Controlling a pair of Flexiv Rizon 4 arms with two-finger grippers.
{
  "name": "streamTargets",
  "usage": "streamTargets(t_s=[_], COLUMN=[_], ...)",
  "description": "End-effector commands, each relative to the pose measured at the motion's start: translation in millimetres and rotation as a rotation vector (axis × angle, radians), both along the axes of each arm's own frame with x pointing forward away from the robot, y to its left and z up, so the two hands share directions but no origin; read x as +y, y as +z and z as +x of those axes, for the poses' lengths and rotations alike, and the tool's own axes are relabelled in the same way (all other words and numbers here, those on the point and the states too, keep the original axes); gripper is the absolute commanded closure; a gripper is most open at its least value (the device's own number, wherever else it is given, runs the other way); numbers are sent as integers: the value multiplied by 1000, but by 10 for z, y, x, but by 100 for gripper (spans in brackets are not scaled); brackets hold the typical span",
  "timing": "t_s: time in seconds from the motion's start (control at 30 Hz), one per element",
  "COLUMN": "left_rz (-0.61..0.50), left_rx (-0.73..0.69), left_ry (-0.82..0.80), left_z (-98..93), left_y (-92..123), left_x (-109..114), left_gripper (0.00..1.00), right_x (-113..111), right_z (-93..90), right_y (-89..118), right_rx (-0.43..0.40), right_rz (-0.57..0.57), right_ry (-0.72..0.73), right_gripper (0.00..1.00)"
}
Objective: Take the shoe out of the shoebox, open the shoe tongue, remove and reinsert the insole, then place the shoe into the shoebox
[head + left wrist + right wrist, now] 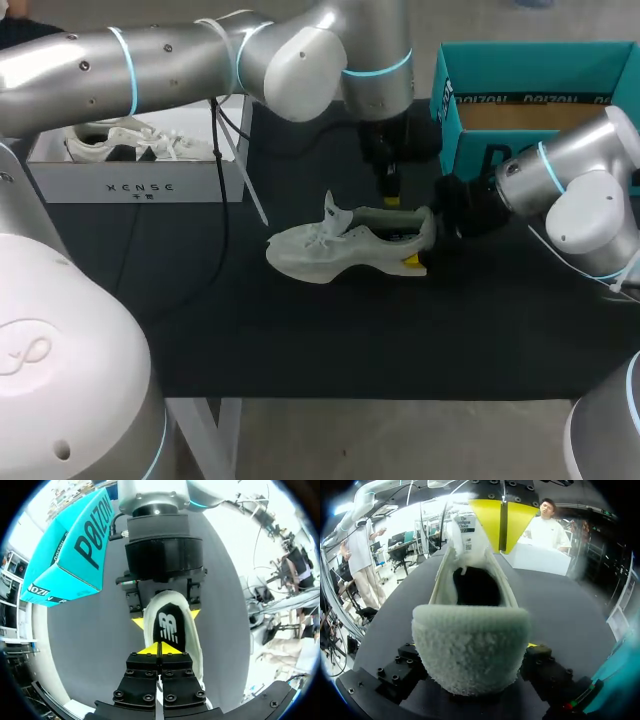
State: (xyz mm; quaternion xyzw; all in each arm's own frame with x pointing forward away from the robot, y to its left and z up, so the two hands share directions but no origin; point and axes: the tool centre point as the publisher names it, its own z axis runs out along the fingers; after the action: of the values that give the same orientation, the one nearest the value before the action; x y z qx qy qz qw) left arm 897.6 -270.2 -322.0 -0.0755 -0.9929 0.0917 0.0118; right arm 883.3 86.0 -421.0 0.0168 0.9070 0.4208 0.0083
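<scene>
A white shoe lies on the black table, toe to the left. My right gripper holds its heel, one yellow-tipped finger pressed on each side. My left gripper hangs just above the shoe's opening, its yellow tips shut together with nothing between them. Below those tips lies the black insole inside the shoe. The white tongue stands up at the far end of the opening. The teal shoebox stands open at the back right, behind my right arm.
A white box at the back left holds another white shoe. A cable hangs from my left arm down to the table beside that box.
</scene>
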Motion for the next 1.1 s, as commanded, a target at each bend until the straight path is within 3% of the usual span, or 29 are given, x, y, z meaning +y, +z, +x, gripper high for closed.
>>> streamTargets(t_s=[0.03,0.43,0.8,1.1], left_rz=[2,2,21,16], left_rx=[-1,-1,24,28], left_ry=[0,0,-20,-60], left_z=[-3,-3,-171,-242], left_y=[8,8,-157,-341], left_x=[4,4,119,90], left_gripper=[100,100,100,100], right_x=[14,14,14,14], right_z=[7,7,7,7], right_y=[-9,-9,-9,-9], right_rx=[-2,-2,-2,-2], right_rz=[0,0,0,0], right_ry=[-1,-1,-1,-1], right_gripper=[100,100,100,100])
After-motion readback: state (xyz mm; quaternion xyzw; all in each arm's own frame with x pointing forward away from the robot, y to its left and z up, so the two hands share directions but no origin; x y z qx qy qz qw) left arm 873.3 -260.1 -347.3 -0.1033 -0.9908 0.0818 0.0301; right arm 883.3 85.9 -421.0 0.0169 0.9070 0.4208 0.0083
